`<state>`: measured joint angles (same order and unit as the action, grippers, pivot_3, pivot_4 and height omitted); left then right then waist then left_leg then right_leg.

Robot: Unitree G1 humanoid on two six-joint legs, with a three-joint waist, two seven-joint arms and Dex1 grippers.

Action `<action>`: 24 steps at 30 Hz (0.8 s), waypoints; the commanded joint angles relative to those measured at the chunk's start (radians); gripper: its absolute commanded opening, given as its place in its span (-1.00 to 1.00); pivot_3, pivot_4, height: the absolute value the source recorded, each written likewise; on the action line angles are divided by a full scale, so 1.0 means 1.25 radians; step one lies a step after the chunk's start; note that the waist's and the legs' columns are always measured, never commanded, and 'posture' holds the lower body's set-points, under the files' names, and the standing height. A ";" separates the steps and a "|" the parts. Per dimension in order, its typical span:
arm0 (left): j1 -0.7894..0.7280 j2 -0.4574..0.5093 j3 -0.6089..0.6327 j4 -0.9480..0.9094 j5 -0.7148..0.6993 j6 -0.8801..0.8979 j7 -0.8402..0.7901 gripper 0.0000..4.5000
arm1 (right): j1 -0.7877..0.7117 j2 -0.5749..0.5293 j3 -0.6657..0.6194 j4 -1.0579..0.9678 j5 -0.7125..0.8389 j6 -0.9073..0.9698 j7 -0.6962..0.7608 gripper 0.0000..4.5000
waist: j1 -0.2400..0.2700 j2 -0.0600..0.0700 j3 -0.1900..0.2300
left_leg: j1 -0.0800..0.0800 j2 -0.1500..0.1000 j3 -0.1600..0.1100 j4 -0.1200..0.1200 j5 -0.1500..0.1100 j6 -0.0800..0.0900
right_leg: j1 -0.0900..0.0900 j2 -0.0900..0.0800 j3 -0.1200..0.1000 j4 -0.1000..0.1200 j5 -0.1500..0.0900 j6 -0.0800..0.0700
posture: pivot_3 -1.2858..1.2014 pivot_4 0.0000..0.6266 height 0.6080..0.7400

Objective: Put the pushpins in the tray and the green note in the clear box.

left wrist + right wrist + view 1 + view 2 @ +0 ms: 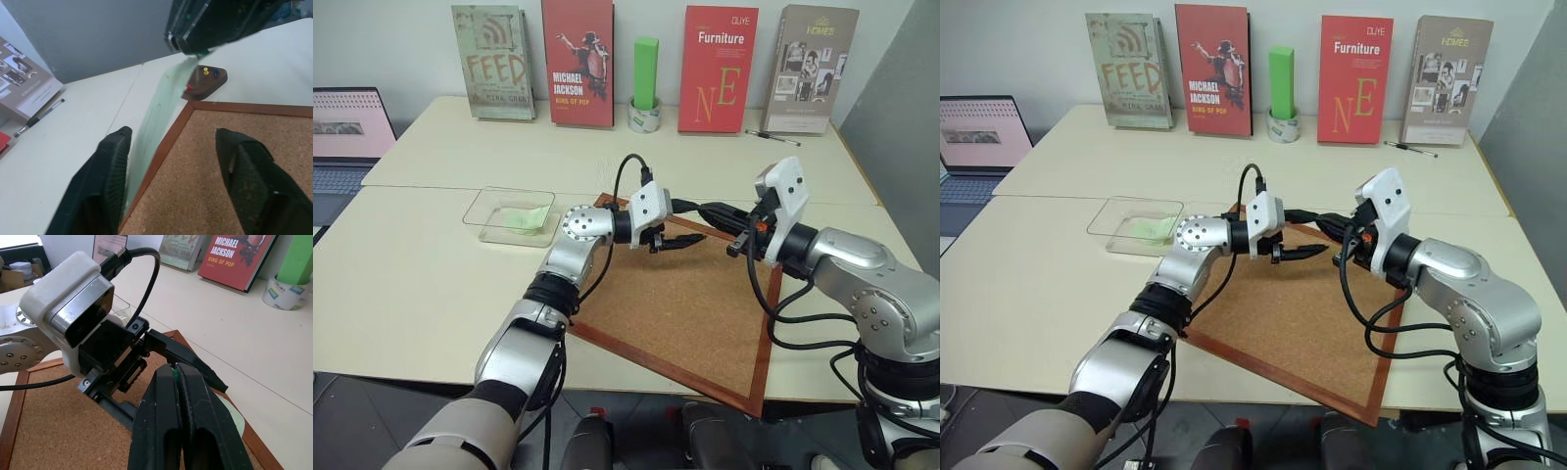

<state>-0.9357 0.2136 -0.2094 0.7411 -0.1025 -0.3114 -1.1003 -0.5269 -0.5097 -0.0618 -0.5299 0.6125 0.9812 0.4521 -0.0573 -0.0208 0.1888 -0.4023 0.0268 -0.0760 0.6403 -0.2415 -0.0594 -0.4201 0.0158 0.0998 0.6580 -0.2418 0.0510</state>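
Green note point(161, 122) hangs pinched in the right tool point(178, 382), between the left tool's point(171, 161) spread fingers.

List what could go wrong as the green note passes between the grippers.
1. The right gripper pinches the green note by one edge. The left gripper has its fingers open on either side, so letting go early would drop it onto the cork board.
2. The green note hangs edge-on and floppy; closing could crumple it.

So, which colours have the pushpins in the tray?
Yellow, blue and red pushpins lie in the brown tray; the left wrist view shows them best.
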 commanded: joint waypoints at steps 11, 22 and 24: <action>-0.023 -0.014 0.019 0.030 -0.001 -0.028 -0.003 -0.98 | -0.015 -0.002 -0.025 -0.042 0.041 0.010 -0.028 -1.00 | 0.000 0.000 0.000 | 0.000 0.000 0.000 0.000 0.000 0.000 | 0.000 0.000 0.000 0.000 0.000 0.000 | 0.03 -0.52 1.00; 0.010 -0.011 0.019 -0.009 -0.014 -0.020 -0.037 -0.99 | -0.013 0.002 -0.043 -0.046 0.064 0.017 -0.054 -1.00 | 0.000 0.000 0.000 | 0.000 0.000 0.000 0.000 0.000 0.000 | 0.000 0.000 0.000 0.001 0.000 0.000 | 0.03 -0.52 1.00; 0.017 -0.010 0.018 -0.018 -0.013 -0.020 -0.038 -0.99 | -0.012 0.002 -0.057 -0.047 0.075 0.023 -0.061 -1.00 | 0.000 0.000 0.000 | 0.000 0.000 0.000 0.000 0.000 0.000 | 0.000 0.000 0.000 0.001 0.000 0.000 | 0.03 -0.52 1.00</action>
<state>-0.9146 0.1998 -0.1989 0.7595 -0.1003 -0.3333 -1.1436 -0.5296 -0.5055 -0.0875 -0.5483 0.6857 1.0090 0.3881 -0.0574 -0.0208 0.1888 -0.4022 0.0268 -0.0762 0.6404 -0.2415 -0.0594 -0.4201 0.0158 0.0998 0.6590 -0.2418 0.0509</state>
